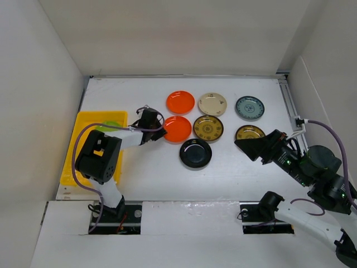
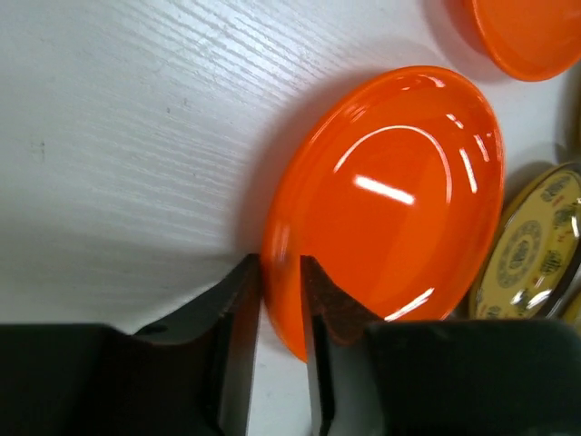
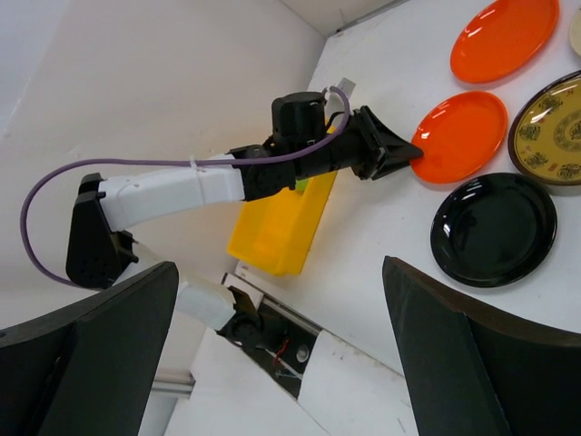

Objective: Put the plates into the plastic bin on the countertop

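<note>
My left gripper (image 1: 158, 133) is shut on the left rim of the near orange plate (image 1: 178, 128). In the left wrist view one finger is inside the rim and one outside (image 2: 280, 282), and the plate (image 2: 399, 200) looks tilted off the countertop (image 1: 150, 173). The yellow bin (image 1: 83, 151) lies at the left with a lime green plate (image 1: 110, 125) in it. On the countertop lie a second orange plate (image 1: 180, 101), a cream one (image 1: 212, 104), a teal one (image 1: 249, 108), two brown-gold ones (image 1: 208, 128) (image 1: 249, 132) and a black one (image 1: 195, 153). My right gripper (image 1: 248, 146) is open and empty, right of the black plate.
White walls close in the countertop on the left, back and right. A rail with a cable plug (image 1: 298, 120) runs along the right edge. The right wrist view shows the bin (image 3: 281, 227), my left arm (image 3: 182, 186) and the black plate (image 3: 495, 227).
</note>
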Motion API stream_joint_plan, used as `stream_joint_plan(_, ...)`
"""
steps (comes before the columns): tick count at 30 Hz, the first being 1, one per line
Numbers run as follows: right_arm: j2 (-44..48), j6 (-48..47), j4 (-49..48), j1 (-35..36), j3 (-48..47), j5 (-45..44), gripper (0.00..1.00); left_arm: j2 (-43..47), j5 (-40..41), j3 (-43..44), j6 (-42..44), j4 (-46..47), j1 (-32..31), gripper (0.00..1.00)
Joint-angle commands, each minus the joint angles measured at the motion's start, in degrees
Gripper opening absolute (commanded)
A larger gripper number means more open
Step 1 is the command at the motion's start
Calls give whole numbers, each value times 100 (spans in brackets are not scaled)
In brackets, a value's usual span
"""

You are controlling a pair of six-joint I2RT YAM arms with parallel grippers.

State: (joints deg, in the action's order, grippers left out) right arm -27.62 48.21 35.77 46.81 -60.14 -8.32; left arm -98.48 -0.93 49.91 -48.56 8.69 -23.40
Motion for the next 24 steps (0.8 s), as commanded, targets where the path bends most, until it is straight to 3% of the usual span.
stream_joint_plan(1, 99, -74, -228, 4, -33, 15, 100, -127, 93, 98, -145, -43, 80, 19)
stream_joint_plan(2, 99, -74, -176, 4, -85, 14, 100, -128, 32, 98, -145, -43, 81, 14)
stream_joint_plan(3, 99, -74, -176, 4, -86, 14, 100, -128, 31, 98, -145, -43, 151, 0)
stream_joint_plan(9, 151, -74, -123, 4, -86, 14, 100, 811, 1005, 387, -198, -806, 230, 0)
stream_joint_plan(13, 151, -74, -123, 4, -86, 14, 100, 1759, 1753, 1063, -137, -1877, 344, 0)
stream_joint_plan(18, 204, -127, -123, 4, -86, 14, 100, 2411, 1043, 1258, 47, -2345, 1702, 0)
stream_joint_plan(24, 204, -189, -123, 4, -138, 14, 100, 2956, 568, 732, 337, -2653, 3507, 0)
